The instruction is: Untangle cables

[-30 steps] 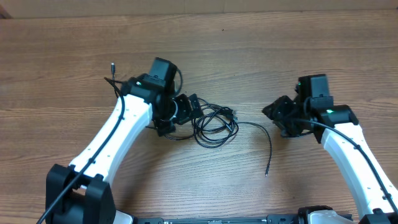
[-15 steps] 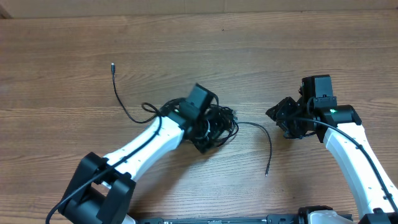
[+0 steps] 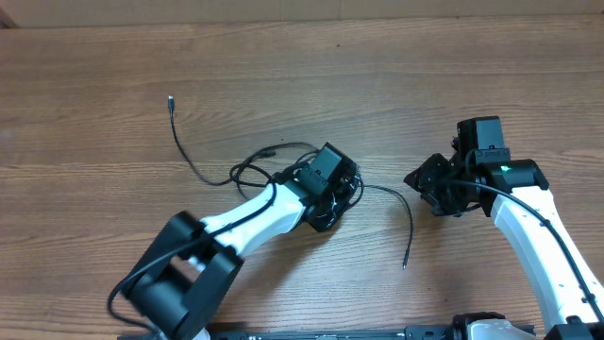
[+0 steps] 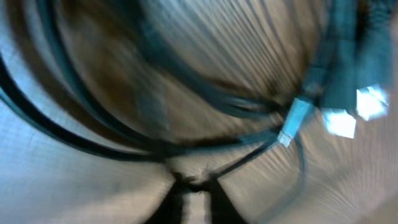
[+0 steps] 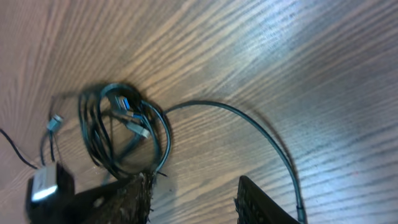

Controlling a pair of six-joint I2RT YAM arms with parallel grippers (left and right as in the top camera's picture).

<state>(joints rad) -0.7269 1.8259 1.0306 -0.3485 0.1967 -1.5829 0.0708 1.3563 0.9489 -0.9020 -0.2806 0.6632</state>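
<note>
The cables (image 3: 251, 160) are thin black cords. One runs from a small plug (image 3: 171, 99) at the left through loose loops into a tangle (image 3: 353, 188) at mid-table. My left gripper (image 3: 332, 200) is down on that tangle. In the blurred left wrist view its gripper (image 4: 198, 185) is shut, the tips pinching a thin cable strand, with loops (image 4: 236, 109) and pale plugs (image 4: 292, 121) beyond. A loose strand (image 3: 409, 219) curves off to the right. My right gripper (image 3: 429, 181) stands open beside it, holding nothing; in the right wrist view the gripper (image 5: 196, 200) faces the tangle (image 5: 124, 130).
The bare wooden table (image 3: 311, 76) stretches to the back. The left arm (image 3: 236, 217) lies across the front left. The right arm (image 3: 528, 217) runs along the right side.
My left arm has swung right from beside the tangle onto it, and its gripper has gone from open to shut. The left cable end lies uncovered. The right arm has barely moved.
</note>
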